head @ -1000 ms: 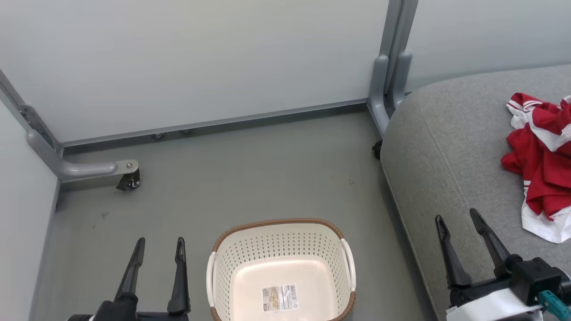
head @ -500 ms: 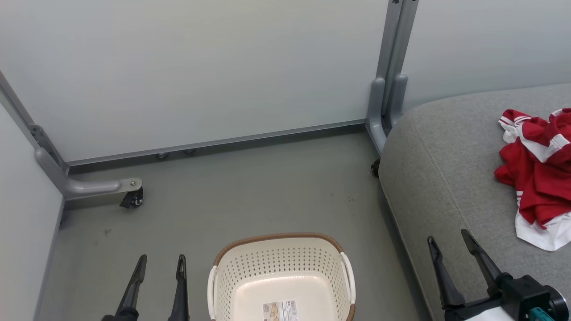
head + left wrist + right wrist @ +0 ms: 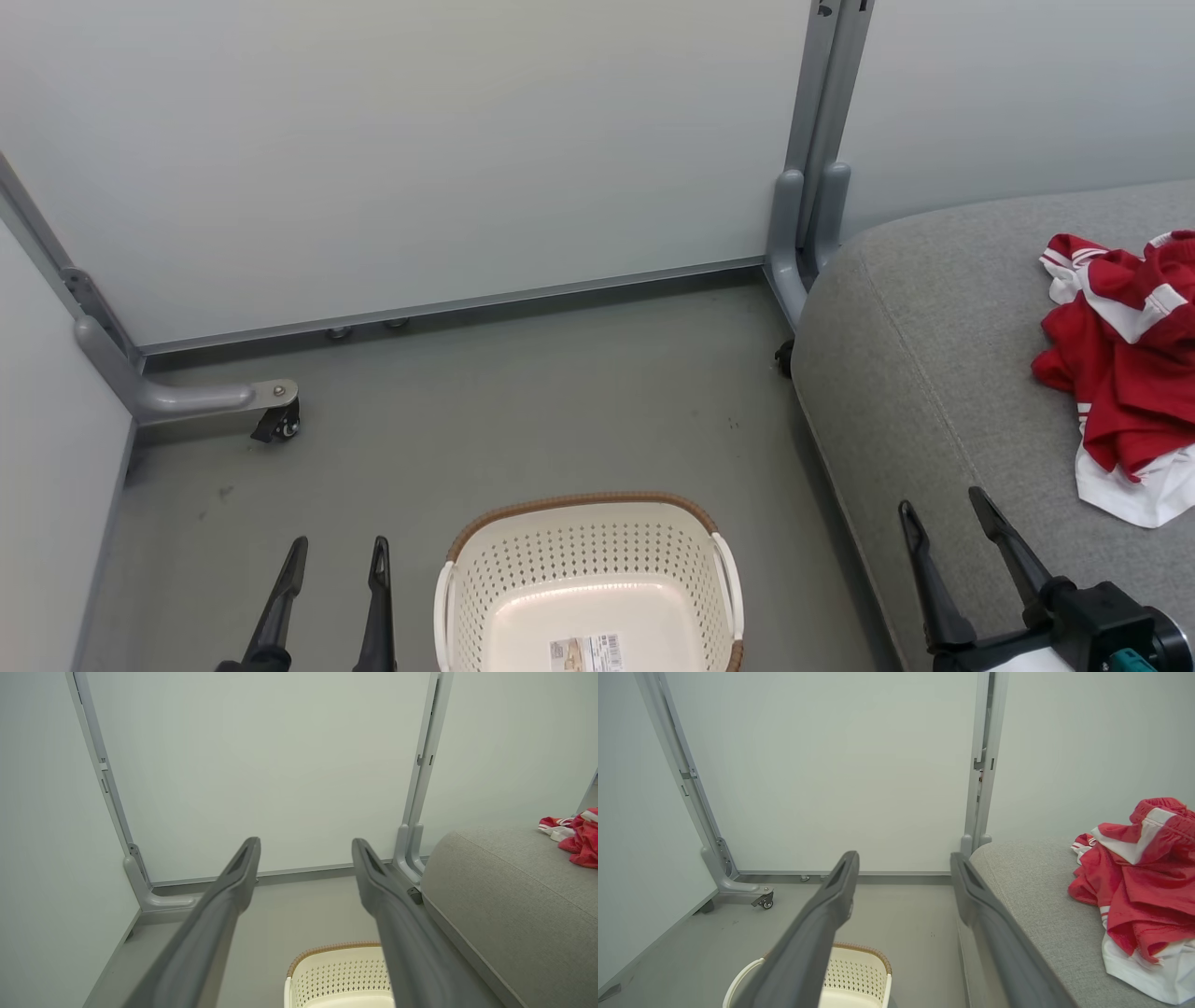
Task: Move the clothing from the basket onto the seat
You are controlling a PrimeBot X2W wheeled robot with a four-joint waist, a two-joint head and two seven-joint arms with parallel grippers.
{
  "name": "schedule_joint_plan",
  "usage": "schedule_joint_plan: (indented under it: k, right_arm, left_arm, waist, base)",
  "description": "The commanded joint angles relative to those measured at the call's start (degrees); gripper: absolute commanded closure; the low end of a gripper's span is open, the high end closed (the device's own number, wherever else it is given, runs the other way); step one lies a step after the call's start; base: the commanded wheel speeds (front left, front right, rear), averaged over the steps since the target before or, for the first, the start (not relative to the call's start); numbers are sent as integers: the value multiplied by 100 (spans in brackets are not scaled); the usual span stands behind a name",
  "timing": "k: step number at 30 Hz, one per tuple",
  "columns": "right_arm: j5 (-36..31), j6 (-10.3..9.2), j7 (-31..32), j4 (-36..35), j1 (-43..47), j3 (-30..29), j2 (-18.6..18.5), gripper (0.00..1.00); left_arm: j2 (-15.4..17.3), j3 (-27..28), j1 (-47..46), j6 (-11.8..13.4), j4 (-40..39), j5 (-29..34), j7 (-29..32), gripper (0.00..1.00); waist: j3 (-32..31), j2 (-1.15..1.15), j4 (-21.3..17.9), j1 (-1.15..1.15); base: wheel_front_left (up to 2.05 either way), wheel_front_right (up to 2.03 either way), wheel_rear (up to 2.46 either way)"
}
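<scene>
The red and white clothing [image 3: 1125,383] lies crumpled on the grey seat [image 3: 915,373] at the right; it also shows as the clothing [image 3: 1139,891] in the right wrist view and the clothing [image 3: 577,835] in the left wrist view. The cream basket [image 3: 588,569] stands on the floor at bottom centre, holding nothing but a label on its base. My left gripper [image 3: 339,553] is open beside the basket's left. My right gripper [image 3: 943,504] is open over the seat's front edge, left of the clothing, with nothing between its fingers.
Pale partition panels on grey frames close the space at the back and left. A caster foot [image 3: 271,415] juts onto the grey floor at left, and a frame post [image 3: 812,187] stands by the seat's corner. Open floor lies beyond the basket.
The whole head view has shifted, so the camera moved: basket and grippers now sit lower in the picture. Both grippers stay open and the clothing stays on the seat.
</scene>
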Motion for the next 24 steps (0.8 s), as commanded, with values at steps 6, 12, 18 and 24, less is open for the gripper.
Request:
schedule_joint_plan:
  k: [6,12,18,24]
  right_arm:
    - [23,1,13,222,48,32,44,100]
    - [676,1,138,336,-59,13,28,100]
    - [1359,0,272,447,-208,-17,4,100]
    - [1990,0,400,545,-339,-50,-13,100]
  left_arm:
    - [-3,-45,3,11,227,-28,2,100]
    - [35,-15,-119,3,305,-702,114,100]
    - [76,25,-289,-28,417,-1409,243,100]
    - [110,65,-445,-60,528,-2061,365,100]
  waist:
    - [2,0,-2,0]
    - [27,0,-6,0]
    - [53,0,-11,0]
    - [79,0,-16,0]
  base:
    - [0,0,0]
    - [0,0,0]
    - [0,0,0]
    - [0,0,0]
